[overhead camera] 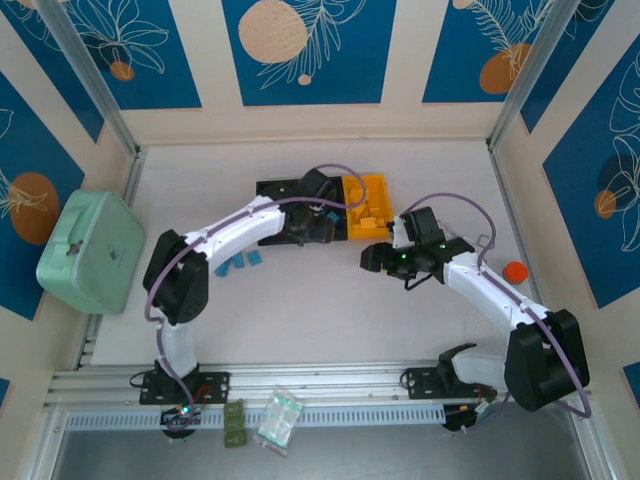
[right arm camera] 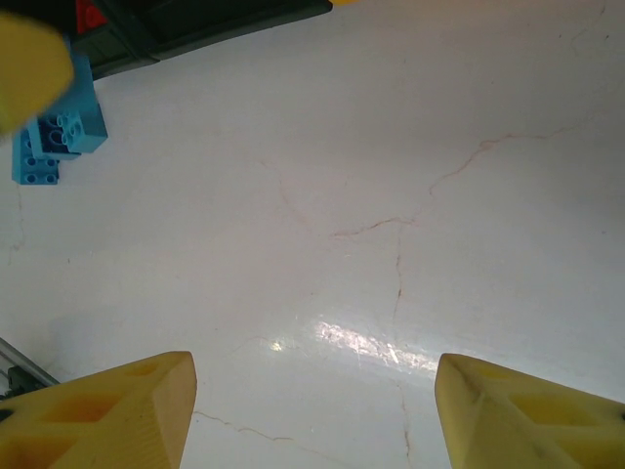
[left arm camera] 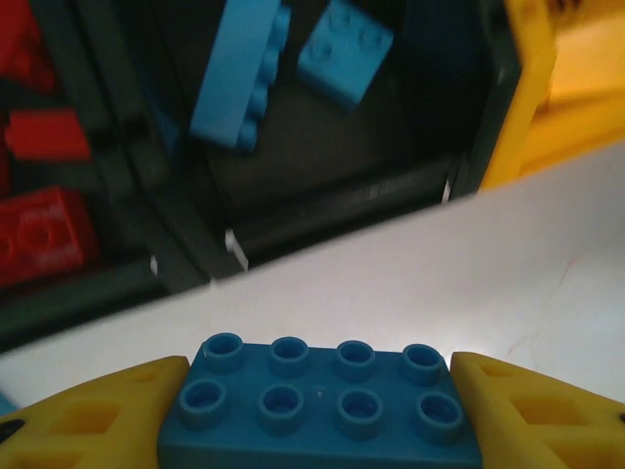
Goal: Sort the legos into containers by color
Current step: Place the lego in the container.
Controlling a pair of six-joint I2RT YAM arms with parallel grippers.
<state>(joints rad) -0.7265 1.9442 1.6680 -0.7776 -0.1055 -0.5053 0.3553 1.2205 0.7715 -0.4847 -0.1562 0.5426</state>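
My left gripper (left arm camera: 317,391) is shut on a light blue two-by-four lego (left arm camera: 317,415), held just short of the containers' near wall. Past it, the middle black bin (left arm camera: 322,147) holds two light blue legos (left arm camera: 239,78). Red legos (left arm camera: 39,234) lie in the left black bin (overhead camera: 275,195), and the yellow bin (left arm camera: 532,88) is on the right. Seen from above, the left gripper (overhead camera: 318,215) covers the middle bin, beside the yellow bin (overhead camera: 365,205) with its yellow-orange bricks. Loose light blue legos (overhead camera: 240,262) lie on the table. My right gripper (right arm camera: 312,410) stands open over bare table, with those blue legos (right arm camera: 54,137) to its upper left.
A large mint-green lidded case (overhead camera: 90,250) sits at the left edge. A small orange object (overhead camera: 514,271) lies by the right wall. Two small packets (overhead camera: 278,420) rest on the front rail. The white tabletop (right arm camera: 391,195) under the right gripper shows thin cracks.
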